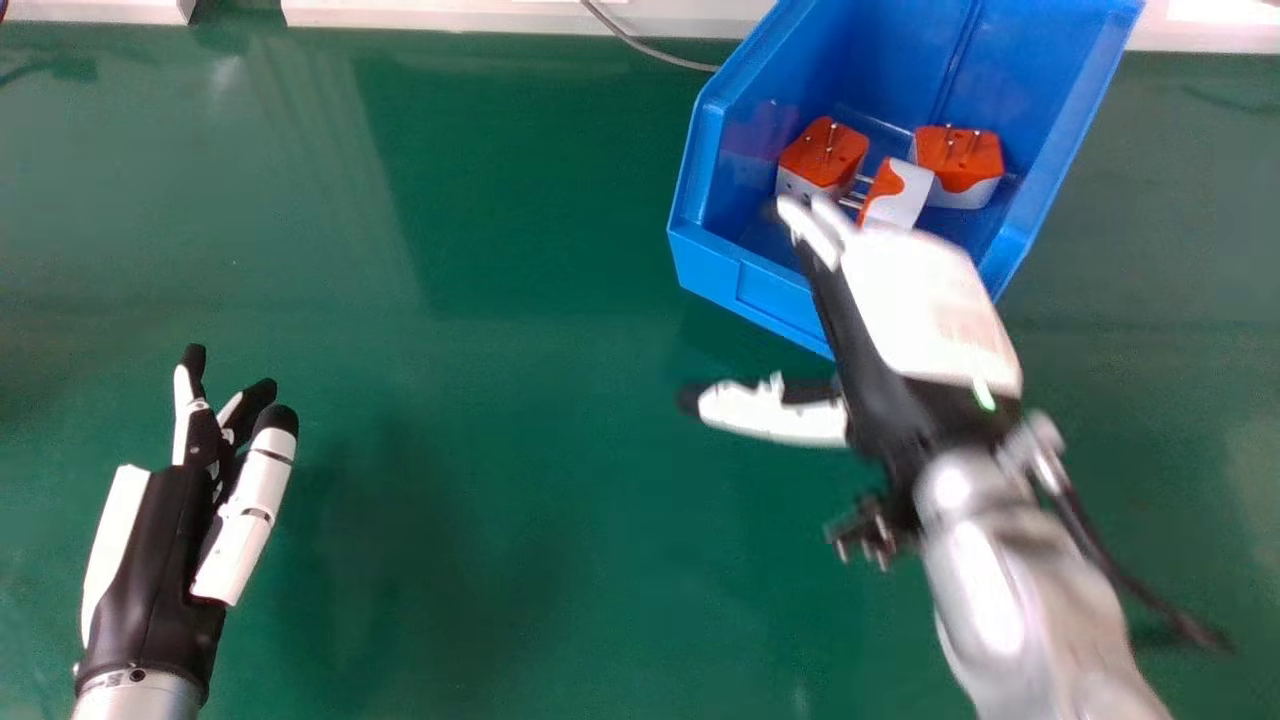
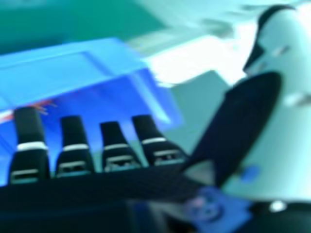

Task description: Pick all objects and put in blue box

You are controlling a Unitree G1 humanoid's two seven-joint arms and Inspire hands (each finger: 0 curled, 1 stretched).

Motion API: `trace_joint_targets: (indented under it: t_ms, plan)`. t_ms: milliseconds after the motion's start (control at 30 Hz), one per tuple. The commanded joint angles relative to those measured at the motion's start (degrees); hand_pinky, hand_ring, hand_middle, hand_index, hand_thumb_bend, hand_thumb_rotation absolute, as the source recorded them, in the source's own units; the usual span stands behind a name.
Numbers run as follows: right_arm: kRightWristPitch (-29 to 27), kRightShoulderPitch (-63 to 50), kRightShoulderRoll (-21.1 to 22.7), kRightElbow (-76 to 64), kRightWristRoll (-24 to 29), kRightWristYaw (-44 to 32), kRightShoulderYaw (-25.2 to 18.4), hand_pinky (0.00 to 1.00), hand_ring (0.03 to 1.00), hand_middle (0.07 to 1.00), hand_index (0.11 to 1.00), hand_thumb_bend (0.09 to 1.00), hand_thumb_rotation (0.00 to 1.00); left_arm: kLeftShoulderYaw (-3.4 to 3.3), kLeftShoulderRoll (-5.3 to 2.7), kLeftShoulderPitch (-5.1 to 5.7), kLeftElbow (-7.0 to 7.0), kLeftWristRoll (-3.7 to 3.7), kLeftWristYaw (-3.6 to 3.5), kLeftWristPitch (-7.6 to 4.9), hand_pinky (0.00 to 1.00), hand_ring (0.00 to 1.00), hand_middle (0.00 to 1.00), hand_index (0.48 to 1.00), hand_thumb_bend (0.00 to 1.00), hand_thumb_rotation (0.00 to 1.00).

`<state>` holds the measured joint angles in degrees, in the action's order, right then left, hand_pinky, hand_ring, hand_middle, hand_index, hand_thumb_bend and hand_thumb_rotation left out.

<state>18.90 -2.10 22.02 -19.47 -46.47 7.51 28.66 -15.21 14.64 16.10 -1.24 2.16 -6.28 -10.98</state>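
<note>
Three adapters (image 1: 823,155) inside blue box (image 1: 745,280), one o'clock; right hand (image 1: 925,295) spread, empty (placing apparently finished); next, withdraw toward five o'clock

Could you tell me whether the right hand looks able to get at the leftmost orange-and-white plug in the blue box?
Probably yes: the right hand is open at the near rim of the blue box, and the leftmost plug looks uncovered.

Head view: from above, directed forward and down, at moderate range over the tabletop (image 1: 450,250). Right hand view: at the right robot hand (image 1: 930,310), directed past its fingers at close range. Common to both: the blue box (image 1: 740,280), upper right in the head frame.
</note>
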Motion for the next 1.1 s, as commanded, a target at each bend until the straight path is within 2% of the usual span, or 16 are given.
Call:
trace_joint_targets:
  t_ms: [0, 33, 133, 200, 267, 400, 433, 500, 533, 667, 800, 867, 967, 1067]
  plan:
    - [-5.1, -3.3, 1.4, -2.9, 0.3, 1.2, -1.1, 0.71, 0.864, 0.918, 0.886, 0.543, 0.62, -0.43, 0.76, -0.94, -0.29, -0.60, -0.15, -1.57, 0.94, 0.96, 0.94, 0.907, 0.31, 0.85]
    - [-7.6, -4.5, 1.8, -2.5, 1.4, 1.0, -1.3, 0.71, 0.861, 0.918, 0.890, 0.532, 0.64, -0.40, 0.78, -1.08, -0.41, -0.80, -0.14, -1.29, 0.94, 0.96, 0.94, 0.906, 0.31, 0.84]
    - [-15.4, -6.3, 1.4, 1.2, 7.3, 0.3, -2.1, 0.75, 0.882, 0.933, 0.903, 0.531, 0.66, -0.42, 0.90, -1.80, -1.63, -0.73, 0.08, -1.95, 0.94, 0.96, 0.94, 0.904, 0.29, 0.80]
    - [-21.1, -6.4, 0.6, 5.4, 12.2, -0.1, -2.6, 0.78, 0.910, 0.961, 0.923, 0.535, 0.70, -0.43, 1.17, -2.42, -3.13, -0.20, 0.44, -3.16, 0.92, 0.95, 0.93, 0.898, 0.28, 0.78]
    - [-27.1, -6.3, -0.7, 10.5, 16.4, 0.2, -3.0, 0.80, 0.936, 0.985, 0.944, 0.529, 0.74, -0.52, 1.30, -3.15, -4.64, -0.16, 0.68, -4.07, 0.89, 0.94, 0.92, 0.890, 0.27, 0.76]
    - [-34.4, -5.4, -4.0, 17.7, 27.2, -4.4, -4.1, 0.87, 0.987, 0.999, 0.992, 0.517, 0.89, -0.77, 1.20, -4.13, -6.03, -1.41, 0.19, -4.02, 0.89, 0.93, 0.91, 0.876, 0.29, 0.72]
    - [-35.4, -5.3, -4.9, 18.9, 30.6, -6.6, -4.6, 0.90, 0.994, 1.000, 0.996, 0.504, 0.92, -0.78, 1.16, -4.27, -6.09, -1.47, 0.26, -3.87, 0.90, 0.93, 0.91, 0.876, 0.29, 0.71]
    - [-36.4, -5.2, -6.2, 20.8, 35.7, -10.5, -5.5, 0.95, 0.999, 1.000, 0.999, 0.518, 0.97, -0.88, 1.07, -4.54, -6.65, -2.10, 0.02, -4.46, 0.89, 0.92, 0.90, 0.868, 0.30, 0.70]
    - [-36.7, -5.3, -6.8, 21.6, 37.6, -12.1, -5.9, 0.97, 1.000, 1.000, 1.000, 0.537, 0.98, -0.86, 1.11, -4.57, -6.86, -2.19, -0.03, -4.92, 0.89, 0.92, 0.90, 0.866, 0.31, 0.70]
    - [-36.2, -6.0, -8.7, 22.8, 42.8, -16.7, -7.8, 1.00, 1.000, 1.000, 1.000, 0.622, 1.00, -0.76, 1.46, -4.60, -7.75, -1.96, -0.01, -6.64, 0.86, 0.91, 0.89, 0.869, 0.30, 0.71]
    - [-34.0, -7.3, -10.0, 21.6, 45.9, -19.1, -10.2, 1.00, 1.000, 1.000, 1.000, 0.650, 1.00, -0.81, 1.64, -4.70, -7.79, -2.11, -0.01, -6.14, 0.85, 0.90, 0.89, 0.871, 0.30, 0.71]
    - [-33.8, -7.9, -10.3, 21.3, 46.7, -19.8, -11.3, 1.00, 1.000, 1.000, 1.000, 0.683, 1.00, -0.78, 1.65, -4.57, -7.37, -2.19, -0.03, -5.76, 0.86, 0.91, 0.89, 0.868, 0.30, 0.70]
    - [-34.3, -9.0, -9.8, 20.7, 46.0, -20.3, -12.7, 1.00, 1.000, 1.000, 1.000, 0.688, 1.00, -0.84, 1.72, -4.38, -6.73, -2.97, -0.56, -5.09, 0.87, 0.91, 0.90, 0.873, 0.26, 0.63]
    - [-34.7, -10.2, -9.3, 20.3, 45.7, -20.8, -13.8, 1.00, 1.000, 1.000, 1.000, 0.644, 1.00, -1.18, 1.85, -4.52, -6.49, -4.54, -1.67, -4.58, 0.88, 0.92, 0.91, 0.885, 0.20, 0.55]
